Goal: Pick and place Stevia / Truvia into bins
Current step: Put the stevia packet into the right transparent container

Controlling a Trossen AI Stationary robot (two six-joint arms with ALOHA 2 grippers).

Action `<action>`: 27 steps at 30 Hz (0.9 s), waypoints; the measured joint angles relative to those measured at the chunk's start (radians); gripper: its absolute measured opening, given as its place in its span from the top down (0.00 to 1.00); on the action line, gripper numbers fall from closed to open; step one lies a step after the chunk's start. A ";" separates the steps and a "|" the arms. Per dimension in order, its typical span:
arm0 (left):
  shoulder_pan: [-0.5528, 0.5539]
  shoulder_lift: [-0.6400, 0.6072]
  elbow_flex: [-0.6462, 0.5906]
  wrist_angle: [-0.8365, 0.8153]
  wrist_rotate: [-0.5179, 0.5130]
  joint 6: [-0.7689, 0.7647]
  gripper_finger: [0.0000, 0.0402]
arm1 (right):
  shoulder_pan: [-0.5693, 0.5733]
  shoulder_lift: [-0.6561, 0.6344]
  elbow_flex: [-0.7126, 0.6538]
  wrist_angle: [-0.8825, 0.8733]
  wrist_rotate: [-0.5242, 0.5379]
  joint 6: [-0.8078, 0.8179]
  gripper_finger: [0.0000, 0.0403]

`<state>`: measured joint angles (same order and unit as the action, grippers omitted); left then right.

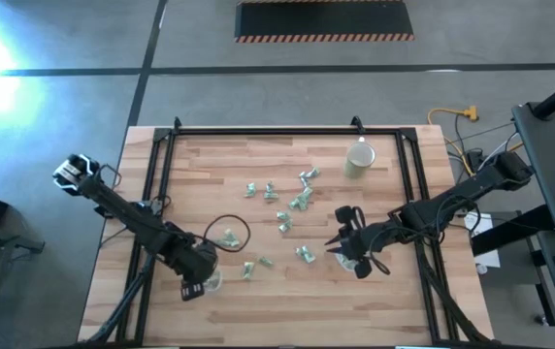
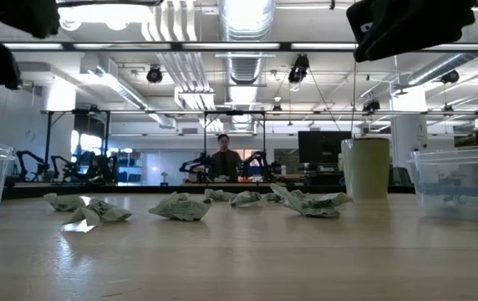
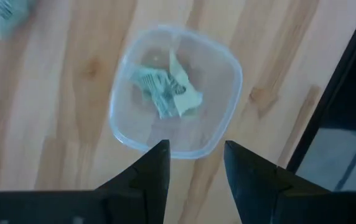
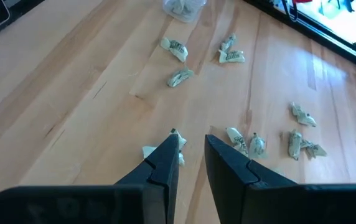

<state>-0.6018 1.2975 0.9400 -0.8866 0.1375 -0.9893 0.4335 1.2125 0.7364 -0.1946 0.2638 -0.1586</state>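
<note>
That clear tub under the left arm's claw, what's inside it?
The clear tub holds crumpled green-and-white sachets, at least one, perhaps two bunched together. The left gripper hovers above its rim, fingers open and empty. Anything lying beneath the crumpled paper is covered.

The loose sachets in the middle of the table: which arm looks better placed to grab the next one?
Probably the right. Its gripper hangs nearly closed well above the sachets, while the left gripper hovers open over its tub.
</note>
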 joint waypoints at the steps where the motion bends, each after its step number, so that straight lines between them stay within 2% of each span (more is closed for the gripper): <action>1: -0.002 -0.014 0.001 0.000 -0.030 0.000 0.67 | 0.000 0.000 0.000 0.000 0.000 -0.007 0.83; 5: -0.003 -0.065 0.005 0.002 -0.214 0.034 0.67 | -0.010 0.000 0.000 -0.001 0.001 -0.029 0.83; 9: -0.003 -0.103 0.008 0.007 -0.468 0.121 0.67 | -0.058 0.000 0.000 -0.001 0.029 -0.028 0.83; 13: -0.002 -0.111 0.005 0.013 -0.744 0.191 0.66 | -0.145 0.001 0.000 0.014 0.031 0.003 0.83; 17: -0.002 -0.093 0.004 0.014 -0.957 0.240 0.66 | -0.242 0.001 0.000 0.020 0.018 0.035 0.83; 22: -0.002 -0.072 0.003 0.011 -1.093 0.278 0.66 | -0.335 0.001 0.000 0.027 -0.010 0.058 0.83; 27: -0.002 -0.064 -0.012 0.010 -1.115 0.295 0.66 | -0.394 0.002 -0.005 0.061 -0.065 0.099 0.76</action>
<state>-0.6041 1.2340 0.9280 -0.8763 -0.9777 -0.6945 0.0396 1.2144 0.7310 -0.1339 0.1990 -0.0596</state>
